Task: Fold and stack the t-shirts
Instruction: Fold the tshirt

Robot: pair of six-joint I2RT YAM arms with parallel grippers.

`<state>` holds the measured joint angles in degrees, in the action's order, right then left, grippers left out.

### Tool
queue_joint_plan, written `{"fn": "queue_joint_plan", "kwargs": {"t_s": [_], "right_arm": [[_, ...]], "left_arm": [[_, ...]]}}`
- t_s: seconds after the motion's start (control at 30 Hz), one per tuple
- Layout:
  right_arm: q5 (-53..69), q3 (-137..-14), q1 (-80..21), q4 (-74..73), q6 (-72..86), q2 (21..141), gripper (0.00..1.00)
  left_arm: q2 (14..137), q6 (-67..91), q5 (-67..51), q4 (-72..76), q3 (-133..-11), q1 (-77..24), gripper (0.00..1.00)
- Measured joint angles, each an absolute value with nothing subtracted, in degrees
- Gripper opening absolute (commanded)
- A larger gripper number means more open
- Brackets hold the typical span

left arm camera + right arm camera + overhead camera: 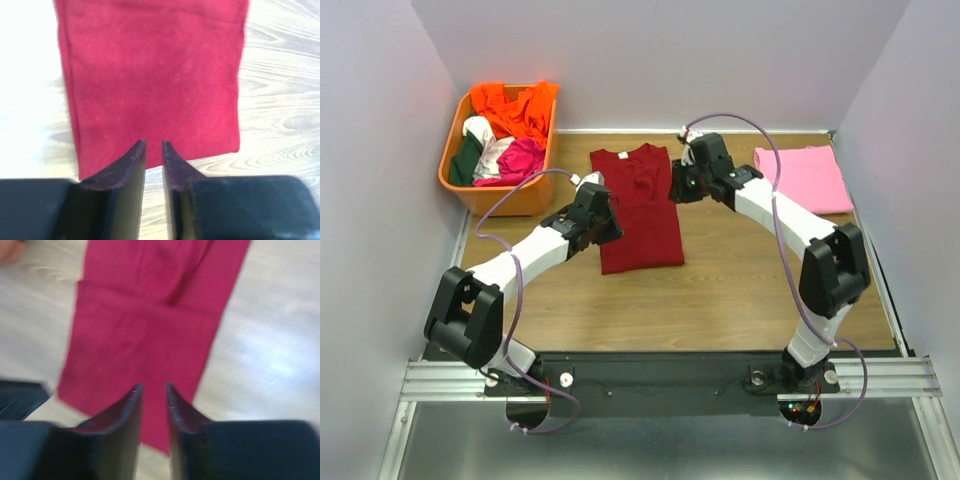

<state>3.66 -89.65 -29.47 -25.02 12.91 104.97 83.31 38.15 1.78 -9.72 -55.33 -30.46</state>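
An orange basket (pixel 515 198) heaped with mixed clothes (pixel 515 115) sits in the far left corner of the table (pixel 740 290), just beside the left arm's forearm. The light pink t-shirt (pixel 805 180) lies folded flat at the far right, close to the side wall and partly hidden by the right arm.

The maroon t-shirt (pixel 638 215) lies in the middle as a long folded strip, collar to the far side. The left fingers (pixel 140 155) sit at its left edge and the right fingers (pixel 135 400) at its right edge. Both arms reach inward, crowding the strip from either side.

Bare wood lies open in front of the shirt, up to the arm bases. White walls close in three sides.

Each pair of fingers shows only a narrow slit. Whether cloth is pinched I cannot tell. The right wrist view is blurred, and both wrist views cut the shirt off.
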Motion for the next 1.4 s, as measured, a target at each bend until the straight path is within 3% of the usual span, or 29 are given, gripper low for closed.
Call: {"fn": "queue_joint_plan", "kwargs": {"t_s": [0.13, 0.3, 0.63, 0.87, 1.1, 1.4], "right_arm": [[13.7, -78.3, -28.9, -20.8, 18.1, 99.1, 0.01], [21.3, -65.8, -28.5, -16.1, 21.3, 98.6, 0.01], [30.9, -52.5, -22.7, -3.0, 24.1, 103.4, 0.01], [35.3, -51.2, -21.0, -1.6, 24.5, 99.3, 0.02], [44.1, -59.8, -23.6, 3.5, 28.3, 98.4, 0.01], [52.6, -61.3, -30.5, 22.3, 33.4, 116.6, 0.01]], "left_arm": [[84.7, 37.9, -0.2, -8.6, -55.1, -30.3, 0.06], [87.4, 38.1, -1.3, -6.6, -50.3, -29.8, 0.00], [88.8, 39.9, -4.8, 0.0, -42.3, -25.4, 0.00], [83.7, 39.7, -5.5, 0.0, -39.2, -25.0, 0.05], [79.8, 39.2, -6.2, 0.3, -40.1, -24.9, 0.04], [86.4, 39.5, -7.6, 4.1, -39.2, -24.9, 0.00]]}}
